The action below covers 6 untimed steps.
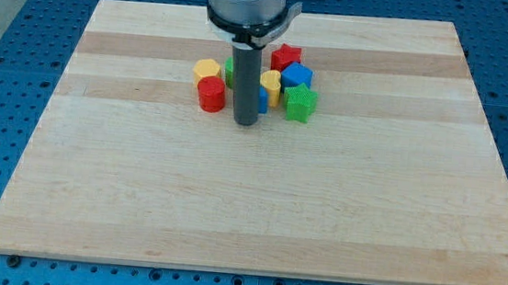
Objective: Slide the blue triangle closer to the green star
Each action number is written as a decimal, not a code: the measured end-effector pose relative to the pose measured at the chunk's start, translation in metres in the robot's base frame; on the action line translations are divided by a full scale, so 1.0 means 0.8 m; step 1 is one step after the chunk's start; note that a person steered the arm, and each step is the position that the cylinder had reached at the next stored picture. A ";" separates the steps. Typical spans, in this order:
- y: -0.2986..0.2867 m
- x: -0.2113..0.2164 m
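**A:** What does the arm end in, and is anything held?

**B:** No hand is in view at all, so there is nothing spread or pinched. The arm ends in a straight dark rod, and my tip stands on the wooden bench, at the lower edge of a cluster of blocks near the view's top centre.

**A:** What is the tip touching?

**B:** It sits just right of the red cylinder, close but whether they touch I cannot tell. The rod's shaft hides the middle of the cluster.

**A:** Where is the blue triangle?

**B:** I can't make out a clear triangle. A sliver of blue peeks out at the rod's right edge, just above the tip; most of it is hidden, so its shape can't be told. There is also a blue block further right, looking more many-sided than triangular.

**A:** And the green star?

**B:** The green star lies at the cluster's lower right, directly below that blue block and touching or nearly touching it. A yellow block sits between the rod and the star.

**A:** Anything else there?

**B:** A red star at the top of the group, a yellow block above the red cylinder, and a bit of green showing left of the rod.
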<state>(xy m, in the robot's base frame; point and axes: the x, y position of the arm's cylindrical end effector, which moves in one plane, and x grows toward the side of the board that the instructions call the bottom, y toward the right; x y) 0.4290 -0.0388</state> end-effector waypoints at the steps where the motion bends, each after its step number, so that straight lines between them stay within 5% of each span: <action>1: -0.051 0.004; 2: -0.055 -0.032; 6: 0.019 -0.032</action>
